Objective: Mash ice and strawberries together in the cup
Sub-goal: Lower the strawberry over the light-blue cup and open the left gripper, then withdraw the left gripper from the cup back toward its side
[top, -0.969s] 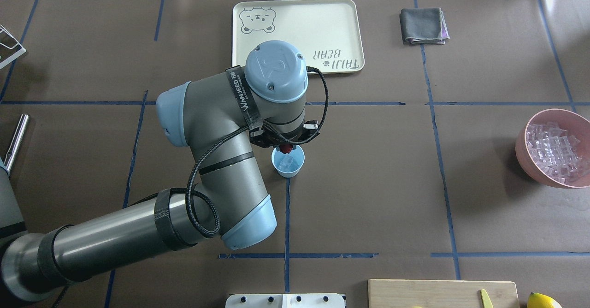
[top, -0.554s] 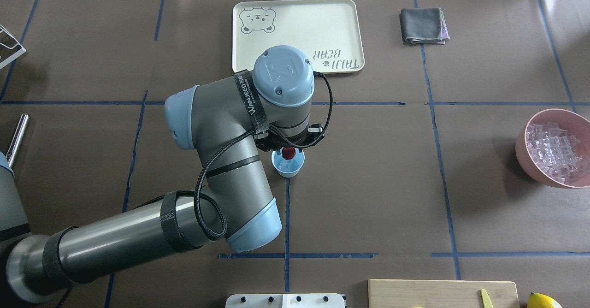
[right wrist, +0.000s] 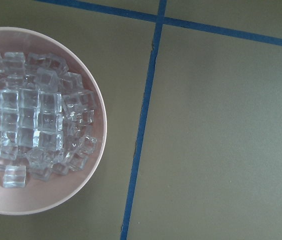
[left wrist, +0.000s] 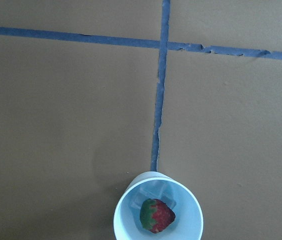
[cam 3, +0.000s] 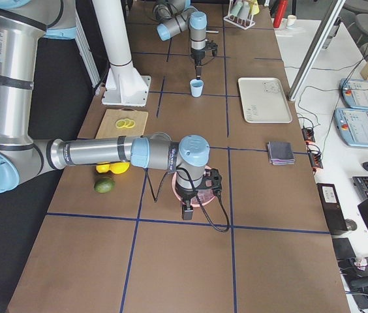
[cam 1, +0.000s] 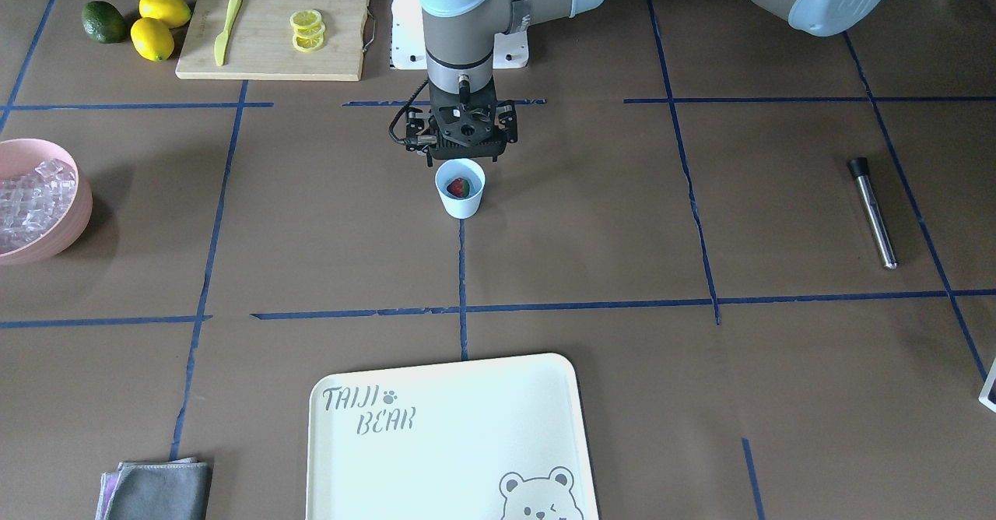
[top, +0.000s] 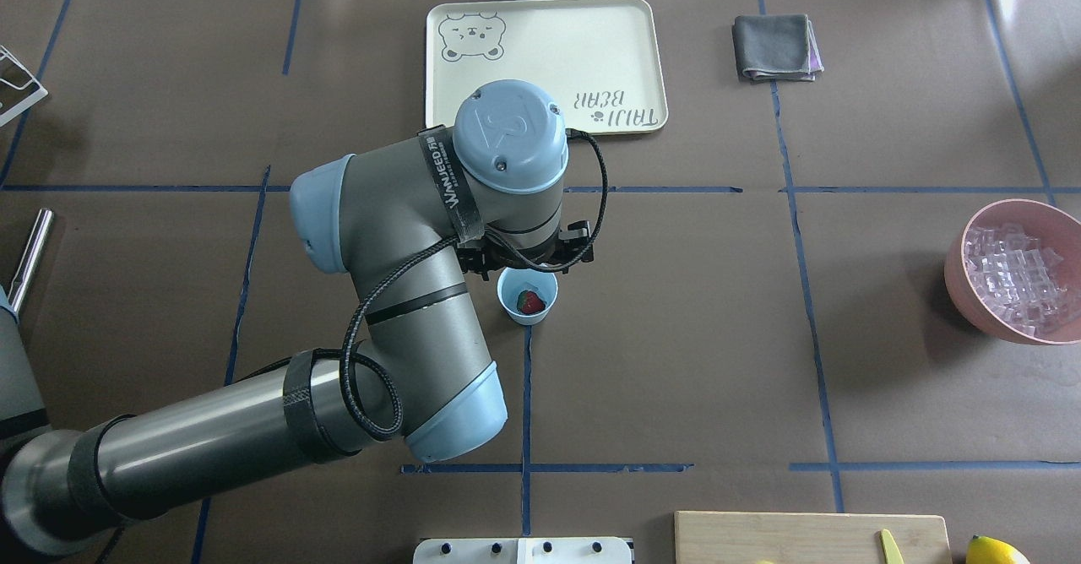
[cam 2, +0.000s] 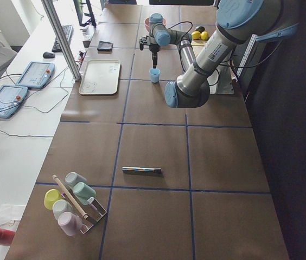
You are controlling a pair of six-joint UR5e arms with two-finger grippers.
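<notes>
The light-blue cup [top: 509,308] [cam 1: 461,205] stands at the middle of the table on a blue tape line. Inside it the red strawberry [top: 529,301] [left wrist: 156,216] lies loose on clear ice [left wrist: 153,194]. My left gripper [cam 1: 464,150] hangs just above the cup's robot-side rim, open and holding nothing; the wrist hides its fingers from overhead. My right gripper [cam 3: 188,212] hovers over the pink bowl [right wrist: 101,115], which is full of ice cubes [right wrist: 31,115]. It shows only in the right side view, holding nothing, and I cannot tell whether it is open.
A metal rod with a black tip [cam 1: 873,212] lies toward the table's left end. A cream tray [cam 1: 451,442] sits beyond the cup, with a grey cloth [cam 1: 159,490] beside it. A cutting board [cam 1: 257,45] carries lemon slices and a yellow knife; lemons and an avocado lie past it.
The strawberry, held over the cup by my left gripper a second ago, has dropped into the cup. The left wrist shifted slightly right, then back.
</notes>
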